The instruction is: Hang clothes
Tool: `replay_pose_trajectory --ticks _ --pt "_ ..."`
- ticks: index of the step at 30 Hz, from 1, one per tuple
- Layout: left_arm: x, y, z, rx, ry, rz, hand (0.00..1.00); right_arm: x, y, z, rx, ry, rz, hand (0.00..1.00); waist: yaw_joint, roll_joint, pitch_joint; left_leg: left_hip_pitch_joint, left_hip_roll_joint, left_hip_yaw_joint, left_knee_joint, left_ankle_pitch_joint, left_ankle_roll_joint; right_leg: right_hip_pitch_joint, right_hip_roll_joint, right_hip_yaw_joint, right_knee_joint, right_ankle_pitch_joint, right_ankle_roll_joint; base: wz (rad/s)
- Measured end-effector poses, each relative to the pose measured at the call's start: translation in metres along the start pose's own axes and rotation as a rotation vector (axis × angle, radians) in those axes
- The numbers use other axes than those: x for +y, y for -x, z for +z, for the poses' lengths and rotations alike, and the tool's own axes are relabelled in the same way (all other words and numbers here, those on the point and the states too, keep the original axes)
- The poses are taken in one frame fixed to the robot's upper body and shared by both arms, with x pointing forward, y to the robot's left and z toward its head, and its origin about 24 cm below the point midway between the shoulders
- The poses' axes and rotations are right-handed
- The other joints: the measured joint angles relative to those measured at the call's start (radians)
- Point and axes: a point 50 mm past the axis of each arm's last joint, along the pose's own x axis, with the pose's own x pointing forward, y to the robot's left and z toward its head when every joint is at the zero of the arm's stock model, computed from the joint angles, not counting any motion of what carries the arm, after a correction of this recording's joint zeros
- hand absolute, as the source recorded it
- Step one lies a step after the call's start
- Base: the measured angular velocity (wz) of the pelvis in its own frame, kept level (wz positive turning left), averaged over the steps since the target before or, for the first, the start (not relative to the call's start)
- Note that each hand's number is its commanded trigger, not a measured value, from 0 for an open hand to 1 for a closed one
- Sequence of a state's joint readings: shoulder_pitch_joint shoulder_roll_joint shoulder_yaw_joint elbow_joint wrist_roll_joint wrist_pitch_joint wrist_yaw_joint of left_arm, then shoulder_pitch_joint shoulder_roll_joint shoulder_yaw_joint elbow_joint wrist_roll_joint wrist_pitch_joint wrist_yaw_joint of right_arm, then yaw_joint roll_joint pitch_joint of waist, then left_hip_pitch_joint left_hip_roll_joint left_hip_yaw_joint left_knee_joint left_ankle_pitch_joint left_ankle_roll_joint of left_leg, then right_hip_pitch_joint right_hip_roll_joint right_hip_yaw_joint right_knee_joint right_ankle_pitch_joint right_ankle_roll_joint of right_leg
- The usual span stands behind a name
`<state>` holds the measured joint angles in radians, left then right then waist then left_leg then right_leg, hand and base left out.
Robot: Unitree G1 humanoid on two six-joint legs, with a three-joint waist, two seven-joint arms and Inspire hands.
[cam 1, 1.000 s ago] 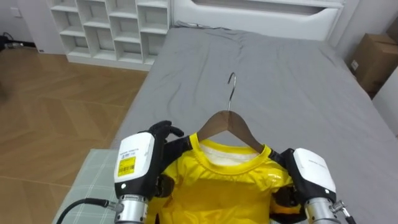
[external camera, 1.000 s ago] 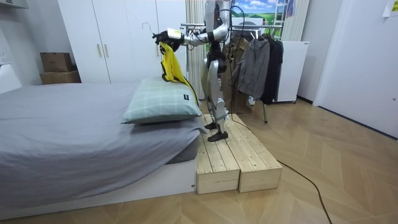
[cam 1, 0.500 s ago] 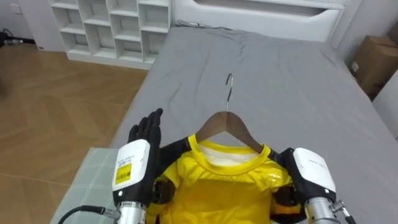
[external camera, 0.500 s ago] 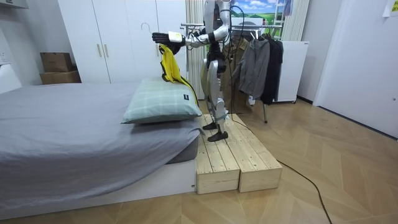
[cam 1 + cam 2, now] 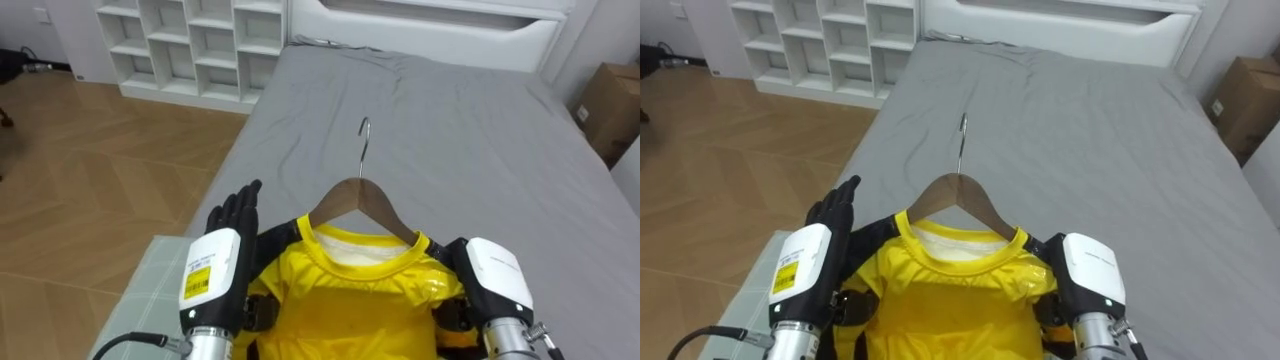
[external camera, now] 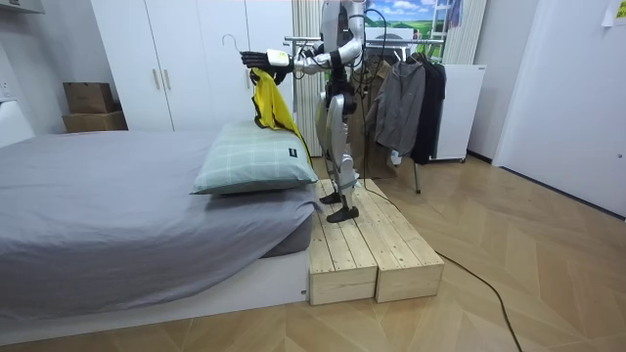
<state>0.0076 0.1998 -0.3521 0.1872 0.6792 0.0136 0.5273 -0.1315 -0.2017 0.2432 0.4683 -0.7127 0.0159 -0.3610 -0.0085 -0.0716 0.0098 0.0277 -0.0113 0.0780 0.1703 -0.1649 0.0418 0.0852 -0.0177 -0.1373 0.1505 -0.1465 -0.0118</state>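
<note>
While the robot stands on a wooden platform [image 6: 377, 259] at the pillow end of a grey bed [image 5: 450, 130], both arms reach out over the bed. A checked pillow [image 5: 135, 300] lies at the near left. Just right of it, the left hand [image 5: 222, 255] is flat with straight fingers pointing far, beside the left shoulder of a yellow shirt [image 5: 350, 300]. The shirt sits on a wooden hanger [image 5: 362, 195] whose bar runs left to right, its metal hook [image 5: 364, 140] pointing up. The right hand [image 5: 497, 280] is at the shirt's right shoulder, clamped on it.
</note>
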Motion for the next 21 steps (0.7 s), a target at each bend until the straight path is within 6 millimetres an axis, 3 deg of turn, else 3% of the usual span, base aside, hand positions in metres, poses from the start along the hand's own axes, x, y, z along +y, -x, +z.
replay_pose_trajectory --ticks 5,9,21 --pt "-0.001 0.001 0.000 0.006 0.002 -0.002 0.00 0.005 0.002 -0.007 0.029 0.002 0.015 1.00 0.000 0.014 -0.0059 0.002 0.000 0.001 0.002 0.000 0.000 0.004 0.000 0.000 0.000 0.000 0.000 0.00" --pt "-0.001 0.001 0.000 0.006 0.003 -0.002 0.00 0.009 0.004 -0.012 0.058 -0.007 0.032 1.00 -0.002 0.022 -0.0045 0.001 0.001 0.001 0.007 0.000 0.000 0.006 0.000 0.001 0.000 0.000 0.000 0.00" --pt "-0.002 0.005 -0.005 0.033 0.005 -0.032 0.00 -0.004 0.001 -0.022 0.105 -0.047 -0.039 1.00 -0.025 0.025 -0.0004 0.011 0.008 0.001 0.012 0.000 -0.001 0.017 0.002 0.008 0.000 0.000 0.000 -0.01"
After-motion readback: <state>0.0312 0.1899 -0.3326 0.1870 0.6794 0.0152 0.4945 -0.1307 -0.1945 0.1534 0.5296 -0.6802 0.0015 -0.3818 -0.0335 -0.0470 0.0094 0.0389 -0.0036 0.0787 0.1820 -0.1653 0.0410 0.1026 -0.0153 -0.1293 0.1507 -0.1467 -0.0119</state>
